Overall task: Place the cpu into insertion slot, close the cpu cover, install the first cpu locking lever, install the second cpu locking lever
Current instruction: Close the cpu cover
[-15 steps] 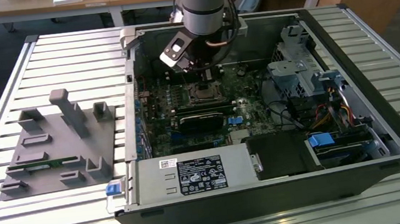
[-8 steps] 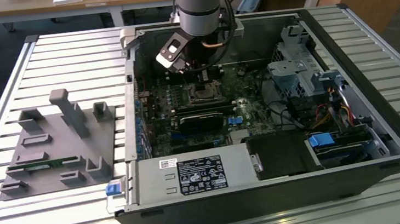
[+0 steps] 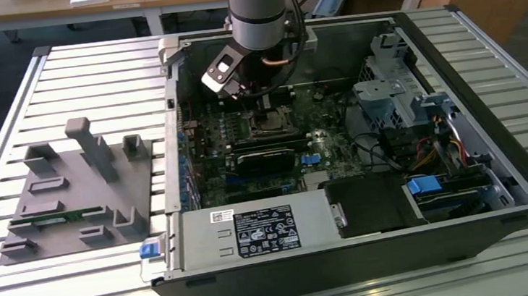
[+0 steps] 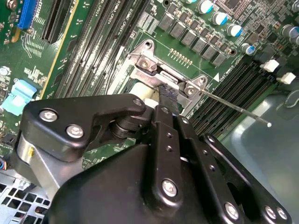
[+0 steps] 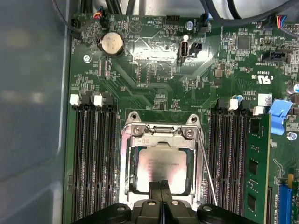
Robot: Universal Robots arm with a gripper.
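the cpu (image 5: 161, 165) lies seated beneath the lowered cpu cover (image 5: 161, 141); the gripper (image 5: 163, 185), jaws pinched together and empty, presses the cover's edge, likely to hold it flat.

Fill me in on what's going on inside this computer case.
A robot arm reaches into the open computer case. Its hand, fingers together, is at the edge of the cpu, which lies in the insertion slot with the cpu cover down around it. One thin locking lever juts free beside it.
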